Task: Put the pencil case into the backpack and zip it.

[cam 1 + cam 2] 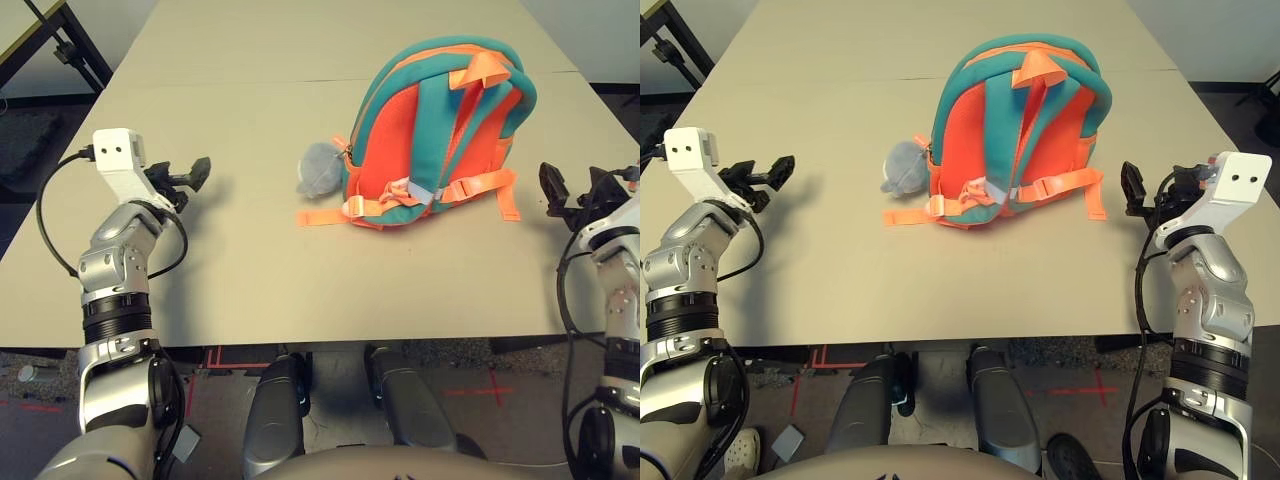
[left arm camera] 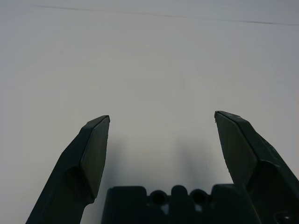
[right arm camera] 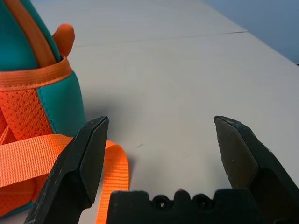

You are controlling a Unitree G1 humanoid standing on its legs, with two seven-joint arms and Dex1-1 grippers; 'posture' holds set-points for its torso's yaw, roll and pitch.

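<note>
A pale beige table [image 1: 250, 270] fills the scene, a seam running across its far half. The backpack [image 1: 435, 135] stands upright near the middle, strap side facing the robot (teal shoulder straps over the orange body), its orange webbing straps [image 1: 325, 215] trailing onto the tabletop. A grey plush charm [image 1: 320, 168] rests against its left side. The left gripper [image 1: 190, 178] hovers well to the left, fingers spread wide and holding nothing. The right gripper [image 1: 1145, 195] sits just beside the backpack's right edge, its fingers [image 3: 86, 163] likewise wide apart and empty. The pencil case is not visible in any view.
</note>
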